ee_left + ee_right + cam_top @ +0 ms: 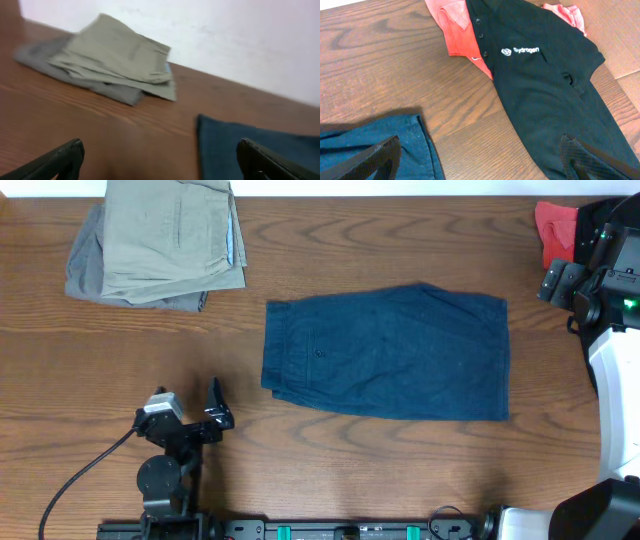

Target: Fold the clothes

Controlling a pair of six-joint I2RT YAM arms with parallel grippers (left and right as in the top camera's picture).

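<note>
Wood-grain table under us, pale wall behind, and we start far left of the navy shorts. A khaki piece sits folded on top of a grey piece, only a small gap from the shorts. Nearer in, the left gripper hangs well above the table just off the shorts' waistband end, fingers spread wide, nothing between them. The shorts themselves lie flat mid-table, pocket button facing up, and no gripper is touching them. To their right, the right gripper is splayed too and carries nothing. The shorts' hem corner shows beside one finger and the black polo shirt beside the other. Past that, the coral-red piece lies partly under the polo.

Here's what worries us. That polo lies a clear gap away from the shorts' hem, but a right-hand grab that strays could nip shirt cloth and drag it into the fold. On the waistband side, a shallow pinch may catch only the upper layer, and we'd expect the layers to peel apart and the fold to land crooked. Uneven lifting would bunch the shorts.
</note>
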